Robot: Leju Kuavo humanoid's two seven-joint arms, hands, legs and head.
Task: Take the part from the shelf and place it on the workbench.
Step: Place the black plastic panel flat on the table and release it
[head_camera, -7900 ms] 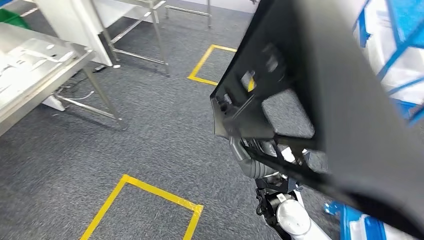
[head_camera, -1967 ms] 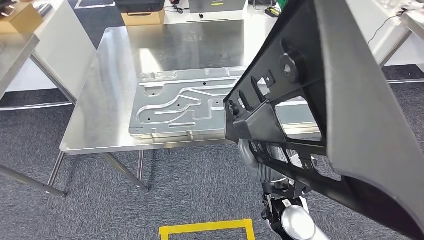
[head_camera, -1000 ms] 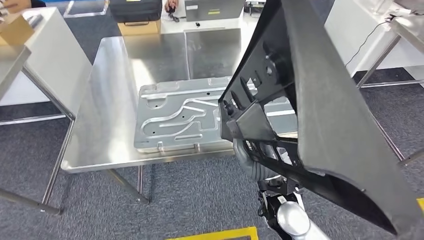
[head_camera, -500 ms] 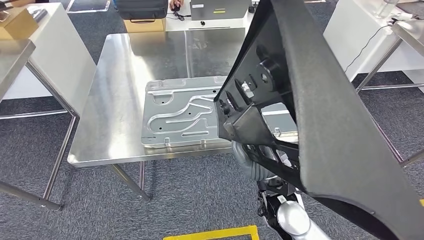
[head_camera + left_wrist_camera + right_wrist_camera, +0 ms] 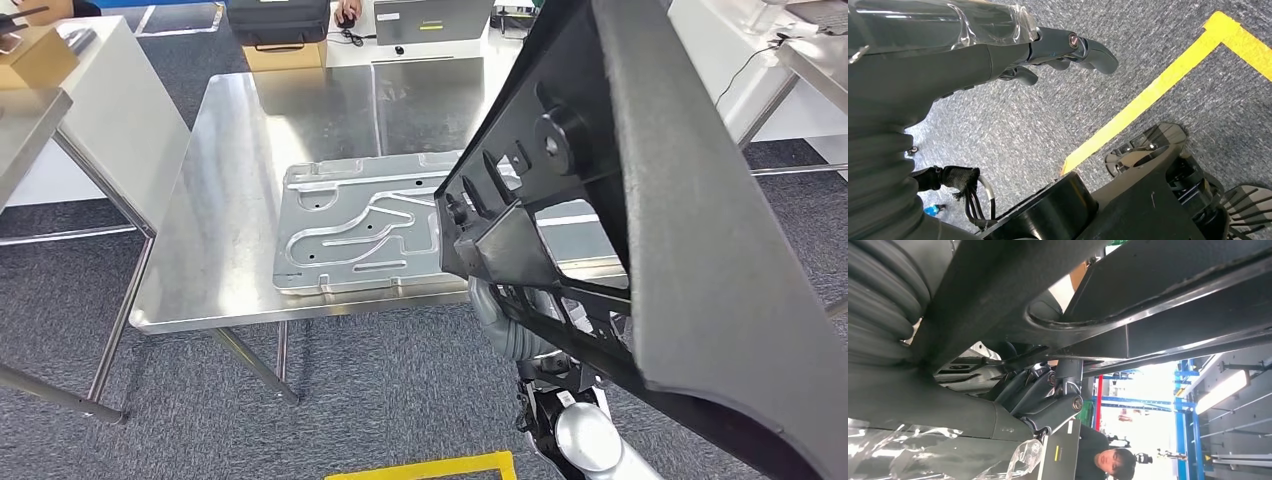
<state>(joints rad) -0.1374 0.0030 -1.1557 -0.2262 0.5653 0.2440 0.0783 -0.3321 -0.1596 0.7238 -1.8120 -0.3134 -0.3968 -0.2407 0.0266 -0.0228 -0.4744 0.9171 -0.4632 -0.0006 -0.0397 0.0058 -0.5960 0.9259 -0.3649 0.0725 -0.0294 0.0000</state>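
Black plastic part (image 5: 690,250), large and ribbed with cut-out openings, fills the right side of our head view, raised and tilted above the carpet in front of the steel counter (image 5: 220,200). We carry it with our right hand (image 5: 1043,395); in the right wrist view the dark fingers (image 5: 1035,387) are curled against the underside of a bar of the part, clamped on it. In the head view the right arm's grey ribbed cover rises from below to the part's lower framework. The near edge of the part overlaps our sight of the counter's right half, but it is not resting on the counter.

Our left hand (image 5: 1058,47) hangs over the grey carpet (image 5: 400,390), holding nothing, its fingers loosely apart and slightly bent, near a yellow floor tape line (image 5: 1148,95).

On the counter lies a stamped metal panel (image 5: 350,235), flat, close to the near edge. Beyond the counter's far edge we see a dark case (image 5: 280,18) and a cardboard box (image 5: 285,55).
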